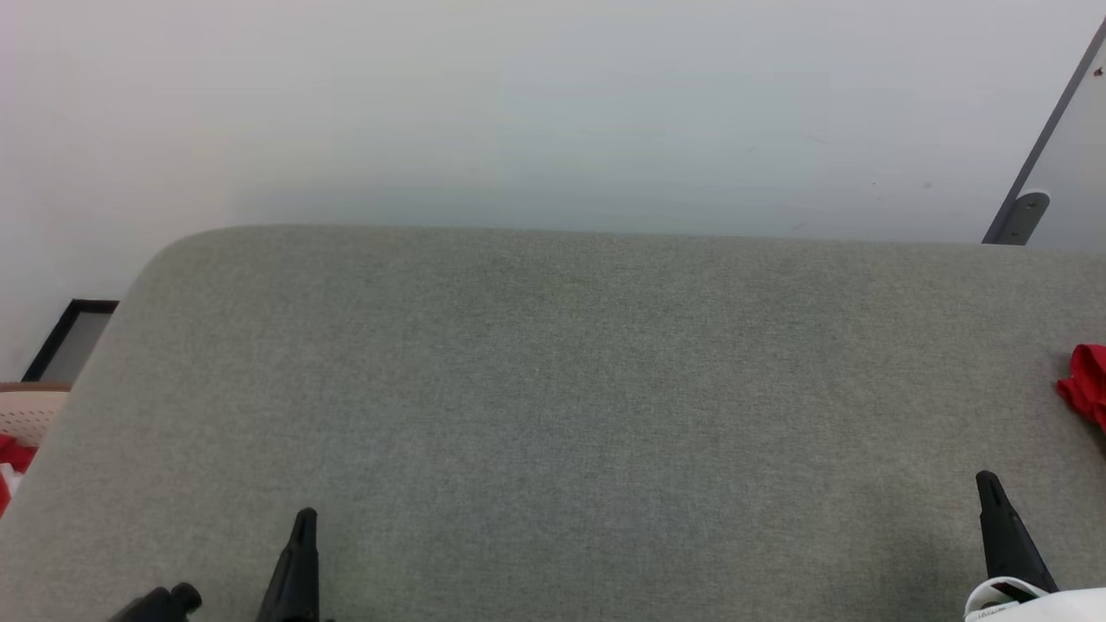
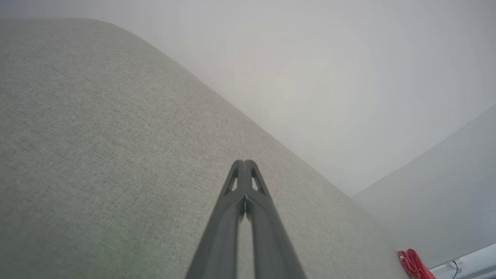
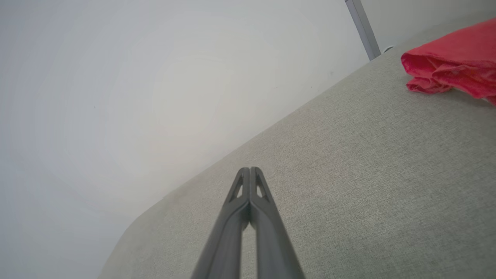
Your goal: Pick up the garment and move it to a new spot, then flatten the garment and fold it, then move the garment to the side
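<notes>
Two closed, empty pincers, left pincer and right pincer; pickup pending: reach rightward, open onto the red garment.

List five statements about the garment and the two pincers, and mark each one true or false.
1. The garment lies at the robot's right edge of the grey surface. True.
2. The left pincer is shut on the garment. False: its fingers are closed on nothing, and it is far across the surface from the garment.
3. The right pincer has its two fingers closed together. True.
4. The garment is spread out flat in the middle of the surface. False: it lies in a compact bundle at the right edge.
5. The right pincer is nearer to the garment than the left one is. True.
</notes>
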Controlling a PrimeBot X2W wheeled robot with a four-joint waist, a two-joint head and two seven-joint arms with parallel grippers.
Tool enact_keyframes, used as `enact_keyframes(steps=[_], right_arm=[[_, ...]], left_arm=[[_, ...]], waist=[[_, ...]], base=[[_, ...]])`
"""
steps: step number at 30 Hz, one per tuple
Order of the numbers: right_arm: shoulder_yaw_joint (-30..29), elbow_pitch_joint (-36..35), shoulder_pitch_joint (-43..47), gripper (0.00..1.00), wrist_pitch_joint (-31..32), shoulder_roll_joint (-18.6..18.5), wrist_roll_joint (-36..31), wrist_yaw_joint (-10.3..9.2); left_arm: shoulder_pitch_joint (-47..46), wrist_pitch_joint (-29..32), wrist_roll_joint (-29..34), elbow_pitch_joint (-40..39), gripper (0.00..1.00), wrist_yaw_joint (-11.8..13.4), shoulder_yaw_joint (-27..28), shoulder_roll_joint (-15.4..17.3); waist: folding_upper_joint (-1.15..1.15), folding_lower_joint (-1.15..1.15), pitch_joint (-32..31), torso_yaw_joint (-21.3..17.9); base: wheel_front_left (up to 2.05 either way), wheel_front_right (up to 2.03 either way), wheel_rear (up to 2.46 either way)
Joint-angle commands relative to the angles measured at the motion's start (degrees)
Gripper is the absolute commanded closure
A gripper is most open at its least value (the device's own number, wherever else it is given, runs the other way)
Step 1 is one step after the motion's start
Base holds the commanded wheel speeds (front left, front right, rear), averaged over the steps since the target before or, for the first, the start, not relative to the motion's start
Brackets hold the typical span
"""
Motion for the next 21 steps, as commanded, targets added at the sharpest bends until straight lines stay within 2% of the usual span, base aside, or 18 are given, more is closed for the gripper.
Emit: enact_keyframes(steps=[1, 21], right_arm=[[-0.3, -0.3, -1.6, 1.00, 0.3, -0.1, 2.0, -0.02], [-0.7, 2.3, -4.3, 1.00, 3.1, 1.1, 14.7, -0.03]], left_arm=[[-1.6, 0.4, -2.0, -0.4, 1.00, 0.0, 0.4, 0.2], [-4.6, 4.2, -15.7, 1.2, 1.00, 0.0, 1.3, -0.5]], waist=[[0.00, 0.00, 0.0, -0.1], [0.00, 0.00, 0.4, -0.8]], base=[[0.00, 0.00, 0.00], [0.00, 0.00, 0.00]])
